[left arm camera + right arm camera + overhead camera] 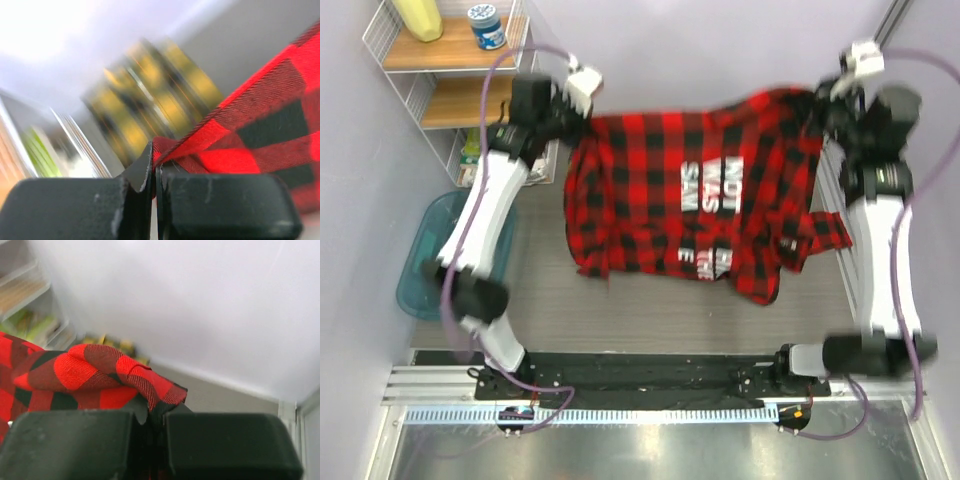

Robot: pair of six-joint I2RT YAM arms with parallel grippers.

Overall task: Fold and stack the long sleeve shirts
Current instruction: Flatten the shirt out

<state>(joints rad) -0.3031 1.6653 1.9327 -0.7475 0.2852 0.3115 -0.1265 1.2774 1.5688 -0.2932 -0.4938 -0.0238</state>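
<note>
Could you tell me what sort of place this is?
Probably a robotics lab cell: two arms bolted to a metal rail, plain purple walls, and a wire storage shelf near the red-and-black shirt.

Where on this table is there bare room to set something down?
Widest bare patch: the grey table strip between the near edge of the red-and-black plaid flannel shirt and the black base rail. A narrower gap lies between shirt and left arm. The far half is crowded: the shirt spans it, pinched by the left gripper and right gripper.
</note>
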